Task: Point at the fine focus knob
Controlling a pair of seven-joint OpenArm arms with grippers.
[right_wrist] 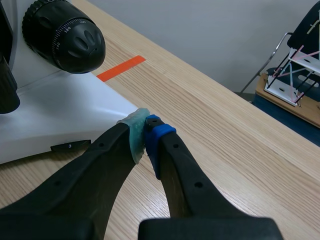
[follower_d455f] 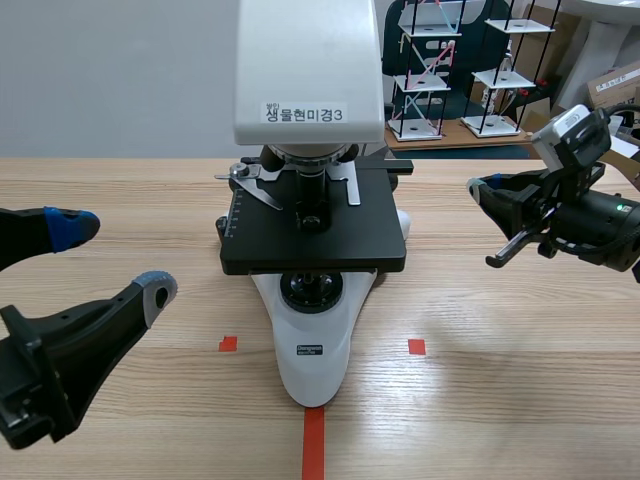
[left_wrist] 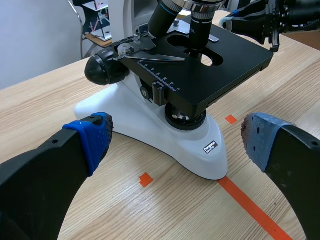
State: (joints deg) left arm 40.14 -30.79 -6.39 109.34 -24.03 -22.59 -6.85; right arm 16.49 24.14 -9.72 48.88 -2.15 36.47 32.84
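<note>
- The fine focus knob [right_wrist: 75, 42] is black and round, with small white numbers on it. It sits low on the side of the microscope [follower_d455f: 312, 355], the side that faces the right arm. The small front part looks like the fine one, but I cannot be sure.
- The microscope stands in the middle of the table [follower_d455f: 500, 380]. It has a white foot and a flat black stage [follower_d455f: 310, 250].
- The right gripper [right_wrist: 145, 131] is closed, with its two pads pressed together and nothing between them. Its tip points toward the white foot, below the knob and apart from it. In the scene view there is a gap between this gripper and the microscope.
- The left gripper [follower_d455f: 115, 258] is wide open and holds nothing. It is near the front left of the microscope and does not touch it.
- An orange-red tape line [follower_d455f: 313, 440] lies on the table in front of the white foot.
- Wire racks [follower_d455f: 430, 70] stand behind the table.
</note>
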